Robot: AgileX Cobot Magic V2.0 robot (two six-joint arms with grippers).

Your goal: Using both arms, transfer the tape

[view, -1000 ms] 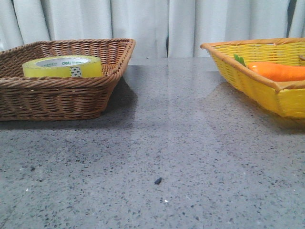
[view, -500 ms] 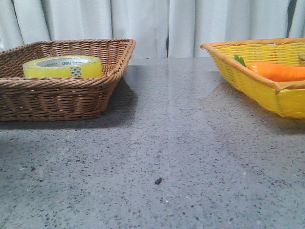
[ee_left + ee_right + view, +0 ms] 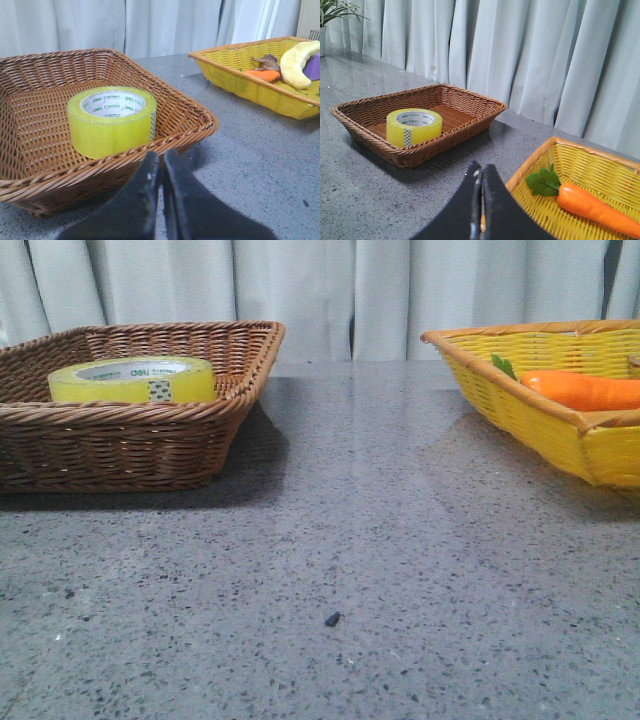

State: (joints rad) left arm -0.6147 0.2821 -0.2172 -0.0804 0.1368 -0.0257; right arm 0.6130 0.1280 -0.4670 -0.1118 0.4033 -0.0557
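The tape [image 3: 132, 379], a wide yellow roll with a white "deli" core, lies flat in the brown wicker basket [image 3: 130, 450] at the left. It also shows in the left wrist view [image 3: 112, 121] and the right wrist view [image 3: 414, 127]. My left gripper [image 3: 161, 159] is shut and empty, just outside the brown basket's near rim [image 3: 150, 147], short of the tape. My right gripper [image 3: 481, 171] is shut and empty, over the table beside the yellow basket [image 3: 580, 200]. Neither arm shows in the front view.
The yellow basket [image 3: 560, 430] at the right holds an orange carrot [image 3: 585, 391] with green leaves. The left wrist view also shows a banana [image 3: 297, 62] and a purple item [image 3: 314, 67] in it. A small dark speck [image 3: 331, 619] lies on the grey stone table [image 3: 360, 540]. Curtains hang behind.
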